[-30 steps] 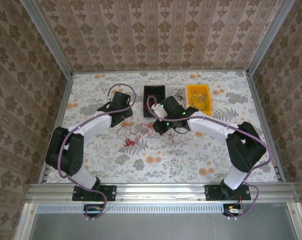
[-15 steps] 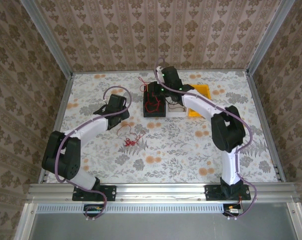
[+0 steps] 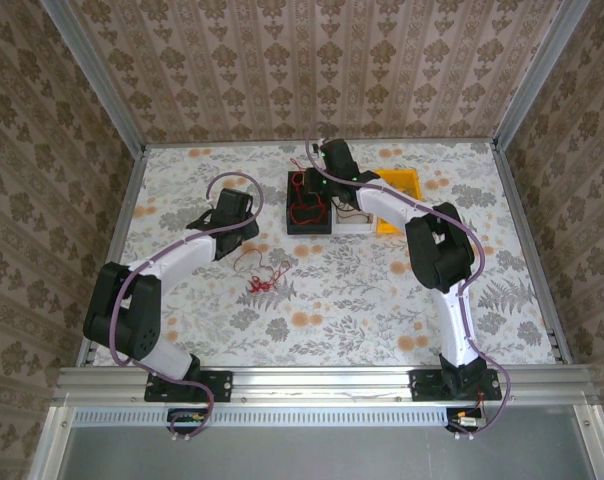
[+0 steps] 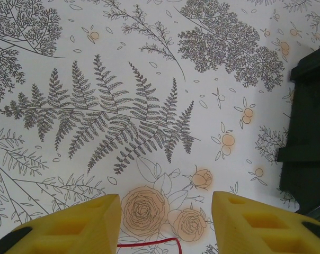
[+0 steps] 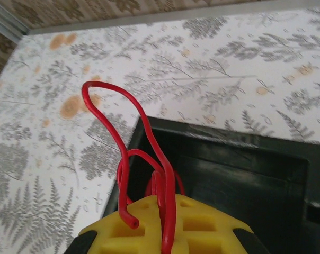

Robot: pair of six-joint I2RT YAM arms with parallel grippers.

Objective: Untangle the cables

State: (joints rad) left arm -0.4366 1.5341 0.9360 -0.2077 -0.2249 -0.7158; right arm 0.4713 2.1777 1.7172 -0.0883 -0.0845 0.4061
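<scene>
Reaching toward ten o'clock in the top external view, the right end effector [image 3: 317, 172] is hanging over the black bin [image 3: 309, 228], and the red cable [image 3: 302, 205] is showing within that bin's walls; whether it is touching the floor I cannot tell. A white bin [image 3: 354, 226] and a yellow bin [image 3: 397, 185] are sitting at the black bin's three o'clock; the tangle of red cables [image 3: 263, 277] is lying on the worktop [image 3: 382, 300] at the black bin's seven o'clock, with the left end effector [image 3: 230, 222] waiting at the tangle's eleven o'clock.

In the left wrist view, the left end effector [image 4: 165, 222] is standing with its fingers apart and nothing between them; a red strand [image 4: 149, 244] is peeking in at six o'clock, and the black bin [image 4: 308, 132] is showing at three o'clock.

In the right wrist view, the right end effector [image 5: 162, 217] is clamping together on the red cable [image 5: 125, 159], whose loops are arching up toward eleven o'clock, past the rim of the black bin [image 5: 213, 133].

The step appears to be dropping a freed cable into the bin. Doing it well is probably calling for bringing those springy loops fully inside the walls and lowering before parting the fingers; otherwise the overhanging loop may be spilling over the nine o'clock rim or clinging to a finger.
</scene>
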